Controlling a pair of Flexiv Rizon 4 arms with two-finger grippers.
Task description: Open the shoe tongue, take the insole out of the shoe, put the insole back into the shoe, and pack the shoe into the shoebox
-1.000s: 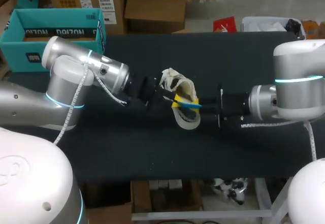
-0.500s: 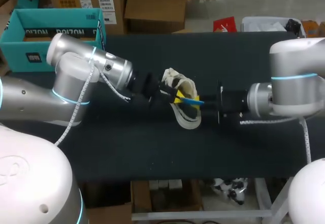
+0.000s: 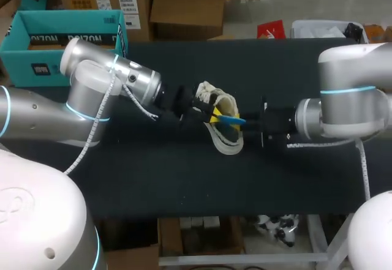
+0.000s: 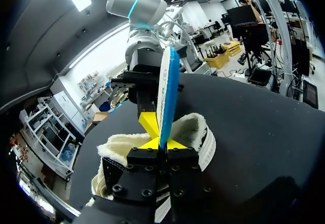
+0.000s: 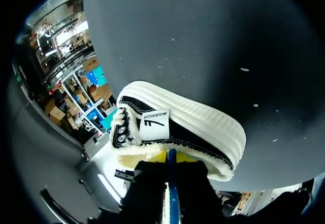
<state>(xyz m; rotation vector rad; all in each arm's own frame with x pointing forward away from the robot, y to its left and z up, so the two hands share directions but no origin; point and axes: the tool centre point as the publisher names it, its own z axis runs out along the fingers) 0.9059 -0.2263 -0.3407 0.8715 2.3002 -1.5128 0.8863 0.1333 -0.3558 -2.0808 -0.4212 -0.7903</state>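
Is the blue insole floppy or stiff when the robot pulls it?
Probably fairly stiff: the insole sticks nearly straight out from the left pincer without drooping. Likely light, since it looks thin. It may flex a little against the fuzzy shoe.

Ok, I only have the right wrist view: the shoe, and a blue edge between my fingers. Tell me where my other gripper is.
Observer: The left gripper is on the same insole, with its yellow tips closed on the end nearest the shoe.
Operator: Say how the insole stands.
Observer: In the left wrist view it stands on edge. One end is at the shoe's fleece-lined opening and the other runs toward the right gripper.
Operator: Now find me the shoebox.
Observer: The teal shoebox sits far left in the head view, beyond the left arm.
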